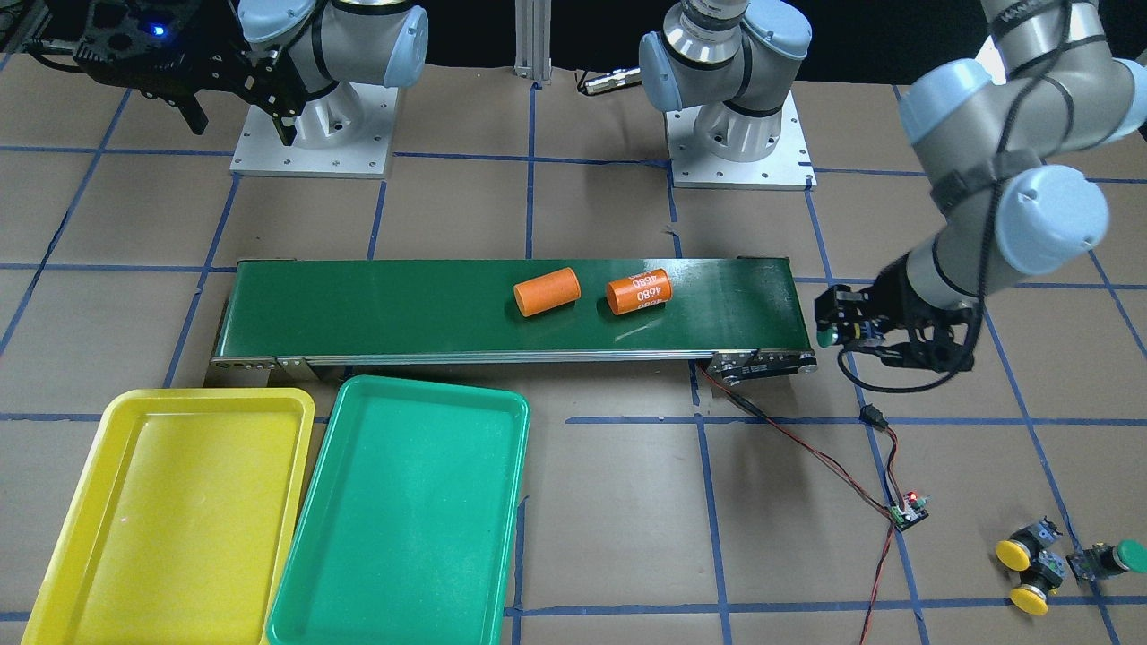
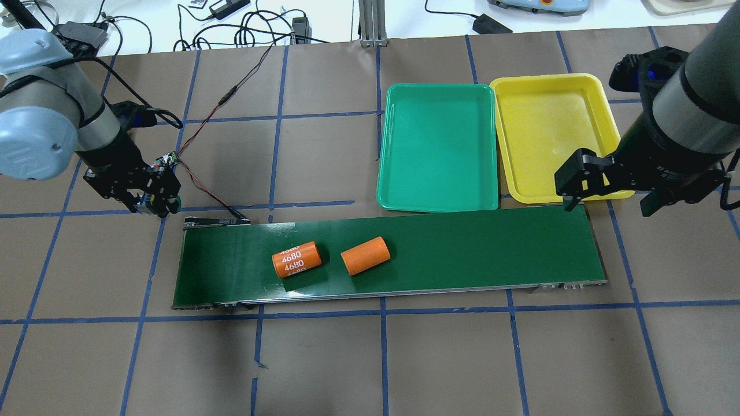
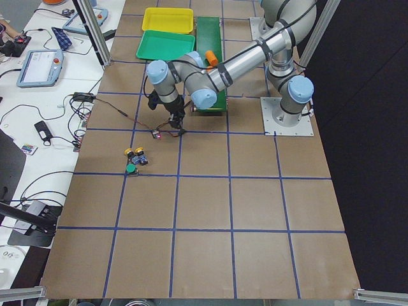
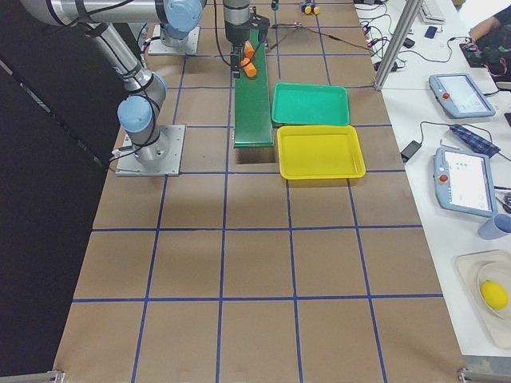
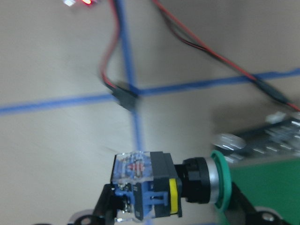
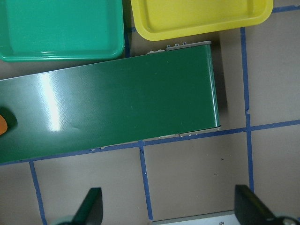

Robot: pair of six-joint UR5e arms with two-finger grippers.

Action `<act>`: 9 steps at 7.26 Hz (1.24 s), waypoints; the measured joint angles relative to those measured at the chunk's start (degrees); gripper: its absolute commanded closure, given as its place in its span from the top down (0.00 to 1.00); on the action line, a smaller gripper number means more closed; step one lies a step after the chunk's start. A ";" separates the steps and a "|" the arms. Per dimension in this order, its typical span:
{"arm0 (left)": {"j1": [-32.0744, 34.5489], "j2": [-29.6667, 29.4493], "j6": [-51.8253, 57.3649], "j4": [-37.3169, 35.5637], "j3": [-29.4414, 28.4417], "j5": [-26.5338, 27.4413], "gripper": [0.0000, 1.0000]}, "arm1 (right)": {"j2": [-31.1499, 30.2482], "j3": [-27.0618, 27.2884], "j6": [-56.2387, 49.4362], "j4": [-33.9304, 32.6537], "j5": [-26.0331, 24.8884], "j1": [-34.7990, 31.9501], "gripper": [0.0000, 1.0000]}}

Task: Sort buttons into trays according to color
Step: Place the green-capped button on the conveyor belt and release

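Observation:
My left gripper (image 1: 840, 324) is shut on a green-capped button (image 1: 825, 338) and holds it just off the end of the conveyor belt (image 1: 403, 305). The left wrist view shows that button (image 5: 159, 185) lying sideways between the fingers. Two yellow-capped buttons (image 1: 1014, 553) (image 1: 1030, 598) and one green-capped button (image 1: 1125, 557) lie together on the table. The yellow tray (image 1: 206, 396) and the green tray (image 1: 430, 385) hold nothing. My right gripper (image 2: 610, 193) is open and empty over the belt's other end, near the yellow tray (image 2: 549, 133).
Two orange cylinders (image 1: 547, 291) (image 1: 639, 291), one marked 4680, lie on the belt. A small circuit board (image 1: 909, 512) with a red light and red-black wires runs from the belt's end near my left gripper.

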State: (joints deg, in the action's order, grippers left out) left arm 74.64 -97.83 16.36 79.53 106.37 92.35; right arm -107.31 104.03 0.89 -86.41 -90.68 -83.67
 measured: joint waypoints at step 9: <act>8.00 4.73 -14.87 -0.09 4.89 -1.91 1.00 | -0.01 0.03 -0.09 0.23 -0.78 0.09 1.00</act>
State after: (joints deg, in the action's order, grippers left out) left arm 82.64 -93.11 1.49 79.44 111.26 90.44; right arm -107.32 104.06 0.79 -86.18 -91.46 -83.58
